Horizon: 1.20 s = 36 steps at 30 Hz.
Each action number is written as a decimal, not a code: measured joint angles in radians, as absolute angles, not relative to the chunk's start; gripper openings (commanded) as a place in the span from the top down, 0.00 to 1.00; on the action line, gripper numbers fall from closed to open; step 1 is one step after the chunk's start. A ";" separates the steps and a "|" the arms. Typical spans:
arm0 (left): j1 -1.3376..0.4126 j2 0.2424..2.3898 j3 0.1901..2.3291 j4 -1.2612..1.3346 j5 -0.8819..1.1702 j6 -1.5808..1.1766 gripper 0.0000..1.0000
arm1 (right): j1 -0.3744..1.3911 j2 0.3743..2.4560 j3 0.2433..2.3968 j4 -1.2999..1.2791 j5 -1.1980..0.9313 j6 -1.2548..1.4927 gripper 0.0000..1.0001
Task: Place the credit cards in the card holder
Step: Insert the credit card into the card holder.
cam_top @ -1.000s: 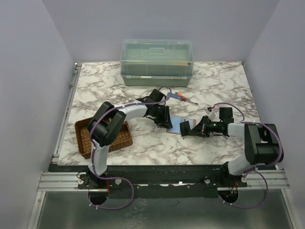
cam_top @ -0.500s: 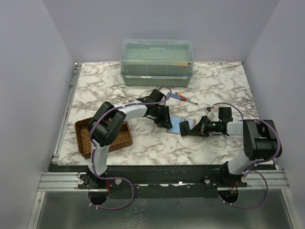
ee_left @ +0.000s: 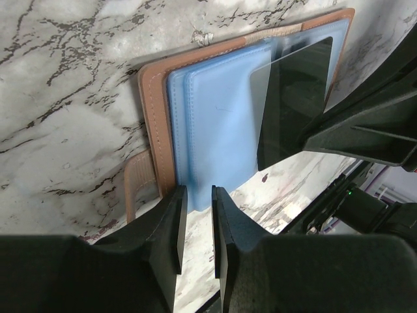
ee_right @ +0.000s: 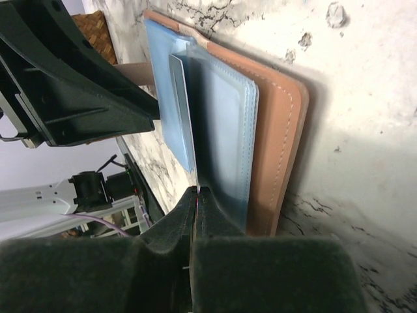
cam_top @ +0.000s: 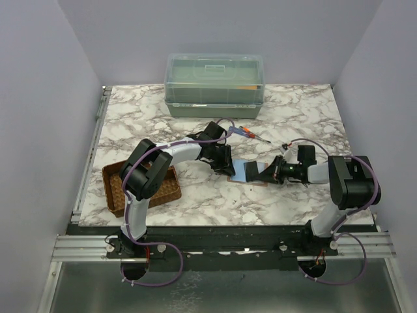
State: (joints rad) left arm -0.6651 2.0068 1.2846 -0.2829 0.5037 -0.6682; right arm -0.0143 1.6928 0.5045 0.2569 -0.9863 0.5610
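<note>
Counter [cam_top: 130, 124]: white marble with grey veins; everything below sits on it.
Woven tray [cam_top: 169, 189]: brown, well to the left of the card holder, partly hidden under the left arm.
Lidded box [cam_top: 215, 85]: clear greenish plastic, well beyond the card holder at the back edge of the counter.
Left claw [ee_left: 197, 195]: at the card holder's left edge, pointing down at it. Its fingers [ee_left: 171, 225] stand a narrow gap apart and the edge of the blue lining runs up to that gap. I cannot tell whether they pinch it or only rest there.
Card holder [ee_left: 153, 124]: lies open and flat near the middle of the counter, between the two claws. It has a tan leather outer with a stitched rim and light blue card pockets inside. A small tan tab sticks out at its left edge.
Screwdrivers [cam_top: 247, 132]: red and blue, just beyond the card holder and apart from it.
Credit card [ee_left: 293, 98]: thin, dark grey in the left wrist view. It lies over the right part of the card holder's blue lining, its far corner close to the lining's edge. I cannot tell whether it has entered a slot.
Right claw [ee_right: 197, 192]: just right of the card holder, fingers pressed together on the credit card's near edge, which the right wrist view shows edge-on.
</note>
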 measured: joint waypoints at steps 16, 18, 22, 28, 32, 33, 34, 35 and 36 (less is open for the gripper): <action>-0.673 2.007 1.287 -0.287 0.505 -0.668 0.74 | 0.061 1.728 0.460 0.466 -0.925 0.707 0.97; -0.676 2.007 1.290 -0.290 0.505 -0.668 0.73 | 0.078 1.728 0.450 0.484 -0.908 0.719 0.92; -0.681 2.007 1.298 -0.295 0.505 -0.660 0.69 | 0.086 1.713 0.450 0.466 -0.872 0.714 0.85; -0.683 1.970 1.315 -0.335 0.477 -0.607 0.55 | 0.097 1.645 0.484 0.328 -0.802 0.670 0.75; -0.682 1.906 1.325 -0.352 0.434 -0.569 0.50 | 0.098 1.597 0.501 0.227 -0.746 0.641 0.66; -0.682 1.895 1.330 -0.357 0.427 -0.562 0.50 | 0.099 1.572 0.503 0.206 -0.733 0.635 0.65; -0.682 1.884 1.336 -0.360 0.419 -0.556 0.50 | 0.099 1.559 0.506 0.186 -0.722 0.628 0.64; -0.682 1.880 1.344 -0.363 0.413 -0.551 0.51 | 0.099 1.543 0.511 0.162 -0.709 0.621 0.64; -0.681 1.880 1.351 -0.366 0.409 -0.548 0.51 | 0.099 1.530 0.520 0.134 -0.692 0.612 0.64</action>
